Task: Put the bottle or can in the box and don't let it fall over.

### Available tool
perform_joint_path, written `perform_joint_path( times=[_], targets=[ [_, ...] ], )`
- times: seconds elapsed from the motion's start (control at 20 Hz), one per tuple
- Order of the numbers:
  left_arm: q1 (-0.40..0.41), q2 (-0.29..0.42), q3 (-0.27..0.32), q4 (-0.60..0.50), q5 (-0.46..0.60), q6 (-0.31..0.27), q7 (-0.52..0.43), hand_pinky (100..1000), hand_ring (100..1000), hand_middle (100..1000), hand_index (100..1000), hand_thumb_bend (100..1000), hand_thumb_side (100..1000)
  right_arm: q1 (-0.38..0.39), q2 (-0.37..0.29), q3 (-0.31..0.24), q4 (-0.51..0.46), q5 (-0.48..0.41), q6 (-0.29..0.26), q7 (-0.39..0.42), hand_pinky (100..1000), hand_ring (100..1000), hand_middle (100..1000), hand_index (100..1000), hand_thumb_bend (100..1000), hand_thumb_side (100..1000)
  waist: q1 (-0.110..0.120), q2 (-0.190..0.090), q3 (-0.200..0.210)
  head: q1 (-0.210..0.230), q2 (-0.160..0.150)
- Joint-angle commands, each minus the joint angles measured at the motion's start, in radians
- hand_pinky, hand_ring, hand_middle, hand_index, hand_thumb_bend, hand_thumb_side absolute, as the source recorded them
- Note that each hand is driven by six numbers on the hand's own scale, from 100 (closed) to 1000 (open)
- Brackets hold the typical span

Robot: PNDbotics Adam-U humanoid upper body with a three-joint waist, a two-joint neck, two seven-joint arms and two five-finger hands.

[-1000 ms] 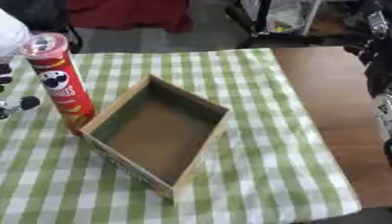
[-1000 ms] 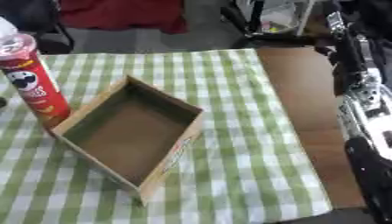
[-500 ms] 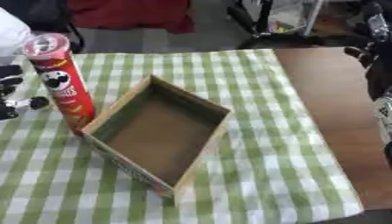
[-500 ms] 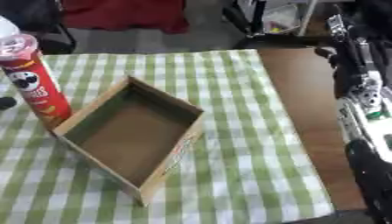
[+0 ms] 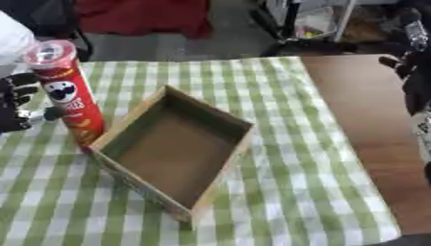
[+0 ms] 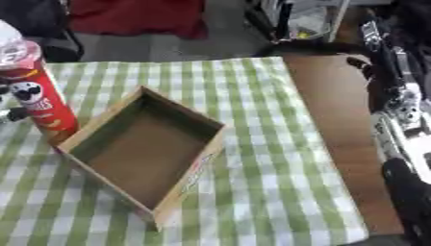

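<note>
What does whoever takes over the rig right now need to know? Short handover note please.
Left hand: at the left edge beside the red can, fingers around it not yet; whether it touches the can is hard to tell.
Right hand: open, raised above the wooden tabletop at the right edge.
Red can stands upright on the checked cloth, against the outside of the cardboard box, at its left corner.
Box is empty.
Done: nothing placed yet.
Left: grasp the can, lift it over the wall, set it upright inside.

A glossy printed can [image 5: 68,93] was seen beside a matt cardboard box [image 5: 172,150], on checked woven cloth [image 5: 286,158] over smooth wood tabletop [image 5: 370,120].
</note>
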Motion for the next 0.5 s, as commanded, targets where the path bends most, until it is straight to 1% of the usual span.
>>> perform_joint_path(
  times=[0.05, 0.5],
  targets=[
    [-0.027, 0.014, 0.003, -0.003, -0.005, -0.004, -0.005, 1000, 901, 842, 845, 949, 188, -0.020, -0.012, -0.005, -0.010, 0.007, -0.002, 0.002, 836, 857, 849, 862, 342, 671, 0.002, -0.009, -0.002, 0.005, -0.013],
    [-0.069, -0.019, 0.001, 0.034, -0.013, -0.014, -0.001, 1000, 901, 839, 839, 948, 189, -0.021, -0.008, -0.005, -0.009, 0.006, -0.002, 0.004, 836, 856, 848, 861, 340, 672, 0.001, -0.003, -0.004, 0.008, -0.014]
  ],
)
